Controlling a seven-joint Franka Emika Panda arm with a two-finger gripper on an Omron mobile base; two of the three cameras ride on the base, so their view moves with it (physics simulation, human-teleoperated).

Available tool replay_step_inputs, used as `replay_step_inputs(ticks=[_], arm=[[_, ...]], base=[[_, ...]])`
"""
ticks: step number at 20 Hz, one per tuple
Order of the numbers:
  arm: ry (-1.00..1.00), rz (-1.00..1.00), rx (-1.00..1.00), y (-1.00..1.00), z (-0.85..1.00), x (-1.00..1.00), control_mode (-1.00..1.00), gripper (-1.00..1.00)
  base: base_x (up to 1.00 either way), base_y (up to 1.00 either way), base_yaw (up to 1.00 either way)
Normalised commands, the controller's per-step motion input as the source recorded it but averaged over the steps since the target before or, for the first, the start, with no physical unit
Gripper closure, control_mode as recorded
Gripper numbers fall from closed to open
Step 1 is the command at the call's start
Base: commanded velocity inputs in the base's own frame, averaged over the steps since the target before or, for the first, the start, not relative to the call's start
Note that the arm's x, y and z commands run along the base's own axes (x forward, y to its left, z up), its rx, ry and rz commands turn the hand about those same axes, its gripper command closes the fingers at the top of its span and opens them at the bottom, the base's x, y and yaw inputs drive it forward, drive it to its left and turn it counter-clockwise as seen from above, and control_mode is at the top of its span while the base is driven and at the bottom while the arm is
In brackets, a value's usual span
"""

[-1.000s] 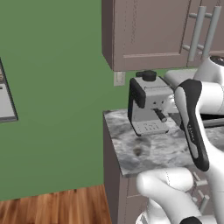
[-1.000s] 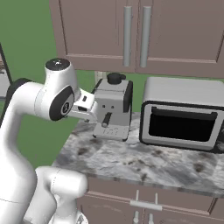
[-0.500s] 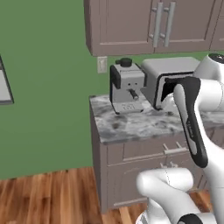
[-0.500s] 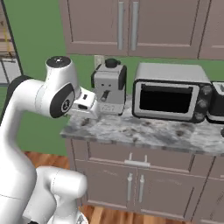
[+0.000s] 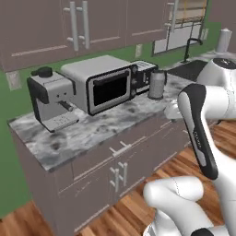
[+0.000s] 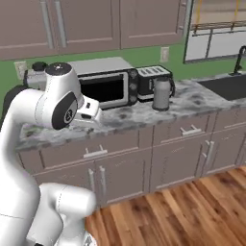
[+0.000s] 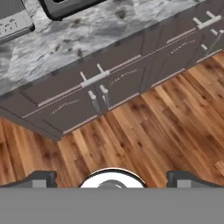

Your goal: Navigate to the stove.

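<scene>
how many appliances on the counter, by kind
coffee machine: 1
microwave: 1
toaster: 1
kettle: 1
total: 4

Pincer points down at the wood floor; both dark fingertips sit wide apart at the bottom, nothing between them. Above the floor runs a row of dark brown cabinet fronts: a drawer with a bar handle and two doors below it with paired vertical handles. More drawer and door handles at upper right. Marbled grey bench across the top. On it, a black-framed microwave door edge at top centre and a grey drip tray of a coffee machine at top left, both cut off by the frame.
</scene>
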Motion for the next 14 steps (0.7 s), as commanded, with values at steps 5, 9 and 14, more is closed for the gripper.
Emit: replay_step_inputs(ticks=[5, 9, 14], arm=[[0.0, 0.0, 0.0, 0.0, 0.0, 0.0, 1.0, -1.0], [0.0, 0.0, 0.0, 0.0, 0.0, 0.0, 1.0, -1.0], [0.0, 0.0, 0.0, 0.0, 0.0, 0.0, 1.0, -1.0]], base=[[-0.11, 0.0, -0.89], [0.13, -0.31, -0.39], [0.08, -0.39, -0.81]])
